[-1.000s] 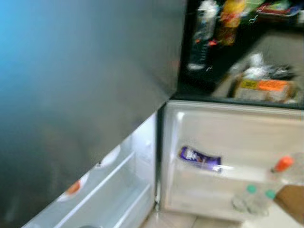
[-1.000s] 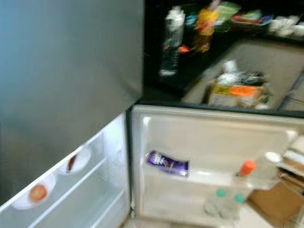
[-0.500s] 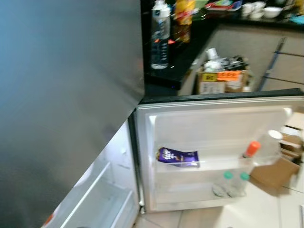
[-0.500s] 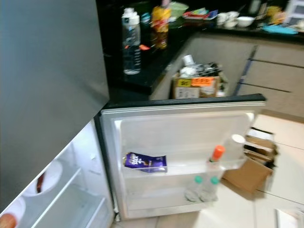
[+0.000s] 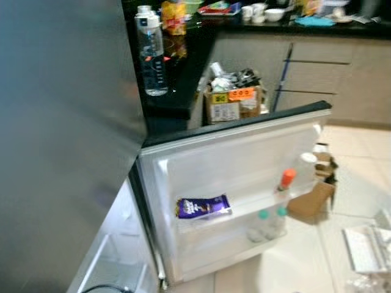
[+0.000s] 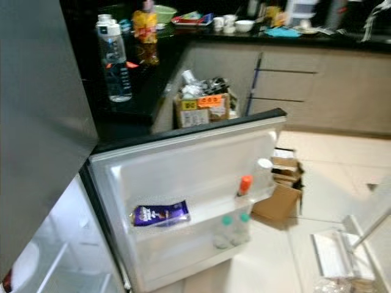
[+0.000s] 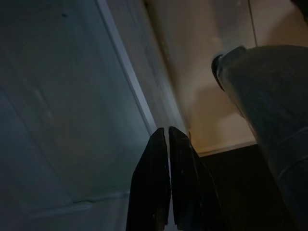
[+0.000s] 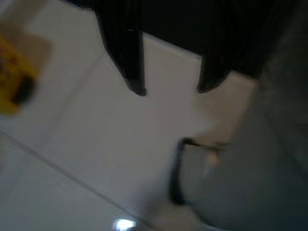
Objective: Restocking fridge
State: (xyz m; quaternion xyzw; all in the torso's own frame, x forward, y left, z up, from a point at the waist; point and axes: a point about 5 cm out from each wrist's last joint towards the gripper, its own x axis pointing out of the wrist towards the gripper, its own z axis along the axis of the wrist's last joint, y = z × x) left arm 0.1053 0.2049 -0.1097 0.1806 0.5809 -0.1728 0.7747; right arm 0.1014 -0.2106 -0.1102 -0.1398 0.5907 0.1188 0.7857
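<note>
The left gripper [image 7: 168,132] hung low beside the fridge wall, its two fingers pressed together on nothing. The right gripper [image 8: 168,89] hung over the pale floor tiles, fingers spread apart and empty — neither arm was at work.

Nearest the robot stood the grey fridge [image 5: 61,122]; below its closed upper door [image 6: 36,104] the lower compartment showed white shelves [image 6: 55,268] and a white plate [image 6: 21,265] at the edge. The lower door [image 5: 238,177] stood wide open. Its rack held a purple packet [image 5: 203,207] lying flat, an orange-capped bottle [image 5: 285,181] and two green-capped bottles [image 5: 269,223]. Much of the rack and the visible shelf space remained bare.

On the floor past the door lay an open carton [image 6: 278,198], contents hidden. Farther off, a box of goods [image 5: 234,97] sat against the cabinets, and the dark counter [image 5: 177,73] carried a water bottle [image 5: 150,52] and a yellow packet [image 5: 173,17].

Judgement: restocking was at an early stage — a few items placed, none in hand, and stock presumably still to be fetched from counter or boxes.
</note>
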